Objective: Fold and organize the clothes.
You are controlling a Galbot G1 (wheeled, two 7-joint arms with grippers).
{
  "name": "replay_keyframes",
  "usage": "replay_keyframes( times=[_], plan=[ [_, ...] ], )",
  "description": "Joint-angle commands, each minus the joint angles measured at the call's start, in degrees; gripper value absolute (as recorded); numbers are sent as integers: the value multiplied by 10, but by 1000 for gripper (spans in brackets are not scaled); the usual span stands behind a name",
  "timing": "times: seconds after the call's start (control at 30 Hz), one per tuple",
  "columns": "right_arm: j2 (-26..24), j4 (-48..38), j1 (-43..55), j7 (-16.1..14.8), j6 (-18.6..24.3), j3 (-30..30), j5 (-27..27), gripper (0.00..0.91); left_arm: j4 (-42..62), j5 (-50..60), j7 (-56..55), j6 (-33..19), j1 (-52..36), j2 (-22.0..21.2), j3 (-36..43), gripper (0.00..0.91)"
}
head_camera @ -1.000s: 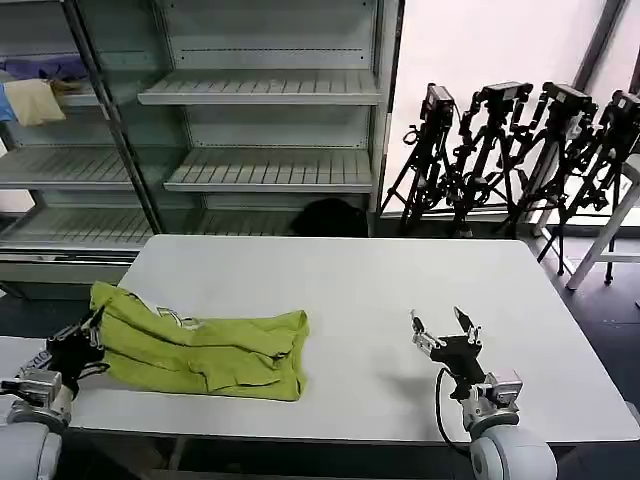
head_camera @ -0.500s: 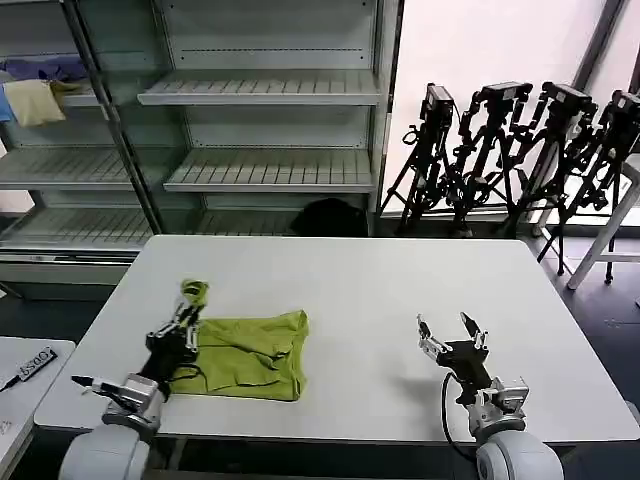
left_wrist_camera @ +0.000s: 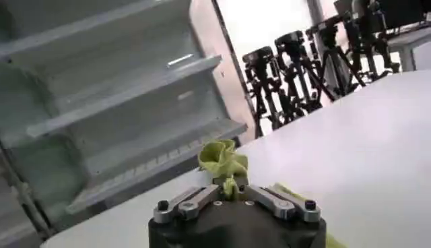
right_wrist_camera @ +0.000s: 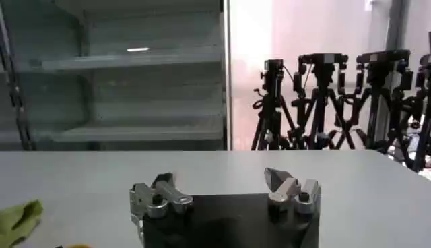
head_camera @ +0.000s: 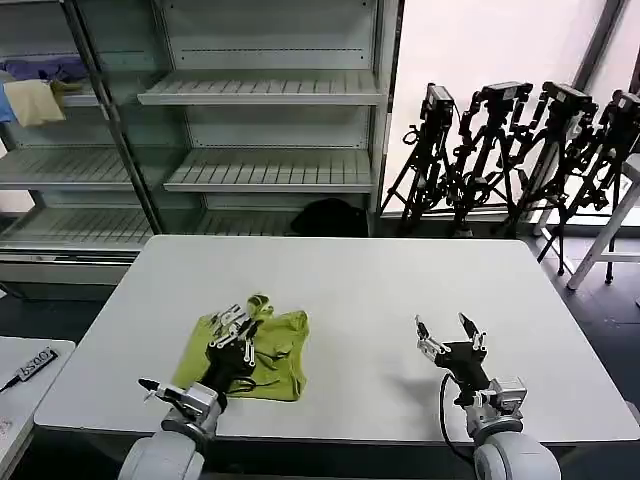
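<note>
The lime yellow-green T-shirt (head_camera: 275, 352) lies bunched on the left half of the white table (head_camera: 400, 270). My left gripper (head_camera: 243, 322) hovers over the shirt's middle, shut on a pinched tuft of its cloth (head_camera: 258, 302) that it holds lifted. In the left wrist view the left gripper (left_wrist_camera: 229, 187) grips that green tuft (left_wrist_camera: 222, 157) between its fingers. My right gripper (head_camera: 450, 334) rests low over the table's right front, open with nothing in it. The right wrist view shows the right gripper (right_wrist_camera: 222, 185) spread wide over bare table, with a corner of the shirt (right_wrist_camera: 17, 218) far to one side.
Metal shelving (head_camera: 260, 90) stands behind the table, with a pale yellow cloth (head_camera: 34, 100) and a blue-purple cloth (head_camera: 45, 68) on its upper left shelf. Camera tripods (head_camera: 520, 150) line the back right. A smaller table (head_camera: 15, 400) sits at the left.
My left gripper has carried the shirt's left end rightward over the rest, so the shirt now lies narrower and doubled. The right gripper has barely moved.
</note>
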Motion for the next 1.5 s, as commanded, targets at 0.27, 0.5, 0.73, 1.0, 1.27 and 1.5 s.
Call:
replay_keyframes(
  times=[0.27,0.5,0.73,1.0,1.27,1.5],
  plan=[
    [0,-3,1,1,3,1,-1,907,46,28,-19,28,-12,-35,65,10],
    [-1,-6,2,1,3,1,-1,907,59,35,-24,32,-17,-48,83,443],
    [1,-8,4,1,3,-2,-3,907,64,19,-34,45,-20,-62,111,907],
    [1,-10,4,2,3,-1,-6,907,91,12,-54,56,-24,-95,132,907],
    [2,-12,5,2,5,-3,-11,907,99,-30,-68,74,-26,-126,137,907],
    [0,-10,6,2,4,-3,-12,907,93,-89,-58,16,-25,-133,124,907]
  ],
)
